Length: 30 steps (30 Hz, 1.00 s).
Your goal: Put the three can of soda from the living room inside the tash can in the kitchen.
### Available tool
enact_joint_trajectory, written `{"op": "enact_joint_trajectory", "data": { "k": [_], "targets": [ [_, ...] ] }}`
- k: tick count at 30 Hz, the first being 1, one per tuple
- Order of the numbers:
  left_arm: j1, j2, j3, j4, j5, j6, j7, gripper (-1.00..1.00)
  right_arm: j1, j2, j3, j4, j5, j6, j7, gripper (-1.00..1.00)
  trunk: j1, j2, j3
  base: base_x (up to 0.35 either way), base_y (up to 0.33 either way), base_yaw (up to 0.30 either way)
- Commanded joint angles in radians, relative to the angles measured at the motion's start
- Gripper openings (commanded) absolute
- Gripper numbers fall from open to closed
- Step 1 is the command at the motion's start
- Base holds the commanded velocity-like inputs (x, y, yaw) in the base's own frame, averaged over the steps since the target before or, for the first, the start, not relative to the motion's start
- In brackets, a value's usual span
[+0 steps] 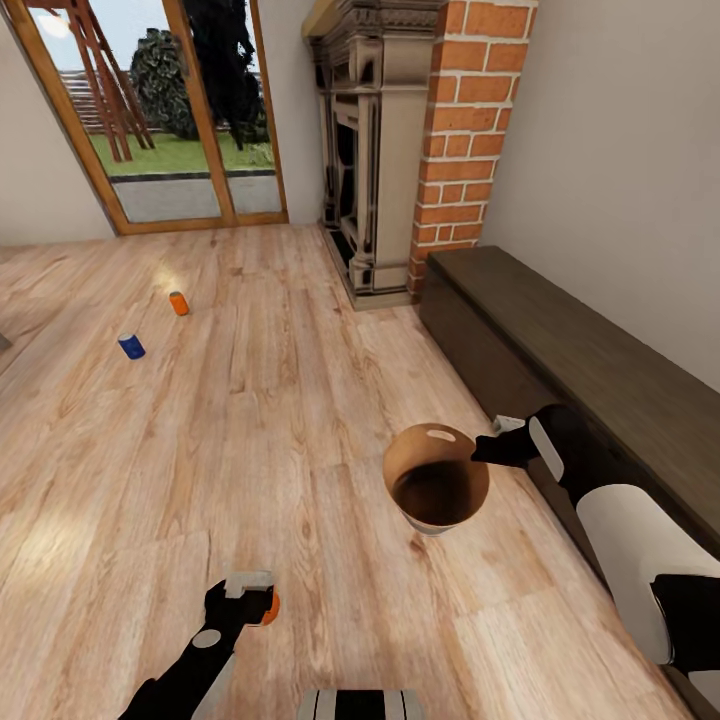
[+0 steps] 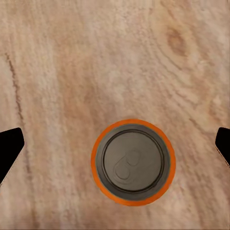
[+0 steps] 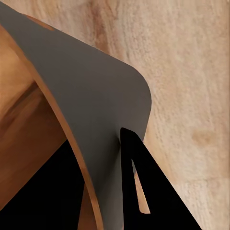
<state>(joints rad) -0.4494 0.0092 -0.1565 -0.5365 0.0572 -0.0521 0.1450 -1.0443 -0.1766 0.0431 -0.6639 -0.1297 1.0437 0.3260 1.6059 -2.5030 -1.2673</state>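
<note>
— Right, which step is this?

— First pickup, I'd judge. The left hand (image 1: pixel 252 598) hangs over an orange can (image 2: pixel 133 162) standing upright on the plank floor (image 1: pixel 300 380). From the left wrist, the can's grey top sits between the two dark fingertips (image 2: pixel 9 149), both well apart from it, so that hand is open and holds nothing.

— And the bin?

— The right hand (image 1: pixel 490 448) has it. The bin (image 1: pixel 437 478) is lifted off the floor, mouth tilted up toward the head camera, nothing visible inside. From the right wrist, a black finger (image 3: pixel 143 191) lies against the bin's grey wall, so the hand is closed on its rim.

— The other cans?

— Both on the floor at about 11 o'clock, well apart from the robot: a second orange one (image 1: pixel 179 303) and a blue one (image 1: pixel 131 346) just nearer, toward the glass doors (image 1: pixel 170 110).

— So next?

— Lower the left hand straight down until the fingers bracket the can's sides, then close. The can sits a little off the midpoint of the gap, so a small nudge to centre it first would help, or one finger may tip it.
</note>
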Motion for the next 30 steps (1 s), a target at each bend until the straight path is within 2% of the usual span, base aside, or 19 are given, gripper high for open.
{"op": "enact_joint_trajectory", "data": {
  "k": [1, 7, 16, 25, 30],
  "targets": [
    [0.000, 0.000, 0.000, -0.002, 0.000, 0.000, 0.000, 1.00, 0.000, 0.000, -0.001, 0.000, -0.028, 0.003, 0.003, -1.00, 0.000, 0.000, 0.000, 0.150, 0.000, 0.000],
    [0.000, 0.000, -0.007, -0.008, 0.001, -0.001, 0.003, 1.00, 0.001, 0.000, 0.000, 0.000, -0.028, 0.003, 0.003, -1.00, 0.000, 0.000, 0.000, 0.044, 0.000, 0.000],
    [0.000, 0.000, -0.009, -0.008, 0.001, -0.002, 0.002, 1.00, 0.002, 0.000, 0.024, -0.001, -0.029, 0.003, 0.003, -1.00, 0.000, 0.000, -0.003, 0.004, 0.000, 0.000],
    [0.000, 0.000, -0.009, -0.005, 0.001, 0.000, 0.003, 1.00, 0.003, 0.001, 0.026, -0.001, -0.030, 0.003, 0.004, -1.00, 0.004, -0.002, -0.044, 0.000, 0.000, 0.000],
    [0.000, 0.000, -0.009, -0.008, 0.001, -0.001, 0.004, 1.00, 0.003, 0.002, 0.027, -0.002, -0.030, 0.003, 0.003, -1.00, 0.004, -0.002, -0.051, 0.000, 0.000, 0.000]
  ]
}}
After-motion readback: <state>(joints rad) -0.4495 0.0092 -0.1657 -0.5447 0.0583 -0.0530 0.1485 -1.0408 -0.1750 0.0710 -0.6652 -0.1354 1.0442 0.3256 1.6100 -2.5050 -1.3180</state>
